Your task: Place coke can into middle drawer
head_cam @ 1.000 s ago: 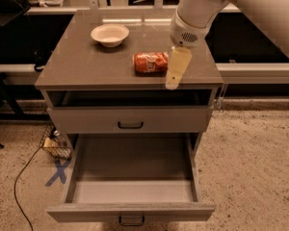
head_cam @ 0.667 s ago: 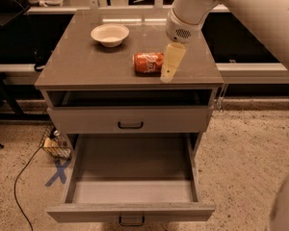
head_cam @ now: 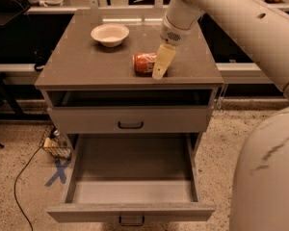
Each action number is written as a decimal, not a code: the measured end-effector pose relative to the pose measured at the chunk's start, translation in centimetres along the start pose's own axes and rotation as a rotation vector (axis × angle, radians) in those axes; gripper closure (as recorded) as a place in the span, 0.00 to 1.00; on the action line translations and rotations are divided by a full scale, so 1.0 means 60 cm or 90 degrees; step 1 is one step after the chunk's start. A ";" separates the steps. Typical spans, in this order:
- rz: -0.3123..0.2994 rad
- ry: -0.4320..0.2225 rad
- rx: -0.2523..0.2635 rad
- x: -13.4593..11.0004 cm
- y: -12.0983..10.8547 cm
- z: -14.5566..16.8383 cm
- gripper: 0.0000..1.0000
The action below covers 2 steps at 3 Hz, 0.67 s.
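Note:
The coke can point(head_cam: 143, 63) lies on its side on the cabinet top point(head_cam: 86, 66), a little right of centre. My gripper point(head_cam: 160, 70) hangs from the cream arm point(head_cam: 216, 8) and sits at the can's right end, hiding that end. The middle drawer point(head_cam: 135, 170) is pulled wide open below, its grey floor bare, with a black bar handle point(head_cam: 131, 221) on its front.
A white bowl point(head_cam: 110, 34) stands on the cabinet top at the back left. The uppermost drawer point(head_cam: 86, 120) is shut. A cable and small clutter point(head_cam: 55, 146) lie on the floor left of the cabinet. My robot's body point(head_cam: 269, 177) fills the lower right.
My gripper has moved left and slightly down along the cabinet top, from beside the can to over its right end. The can and drawers have not moved.

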State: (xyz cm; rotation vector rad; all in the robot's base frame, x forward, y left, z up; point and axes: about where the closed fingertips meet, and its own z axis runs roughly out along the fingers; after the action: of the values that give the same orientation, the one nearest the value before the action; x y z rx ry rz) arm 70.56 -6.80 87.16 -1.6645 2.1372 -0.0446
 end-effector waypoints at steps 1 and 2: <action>0.014 -0.007 -0.020 -0.007 -0.004 0.034 0.00; 0.023 -0.008 -0.044 -0.018 -0.002 0.069 0.27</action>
State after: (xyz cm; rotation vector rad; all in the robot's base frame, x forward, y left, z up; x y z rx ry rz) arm 72.34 -4.89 83.78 -1.6602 2.1808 0.0518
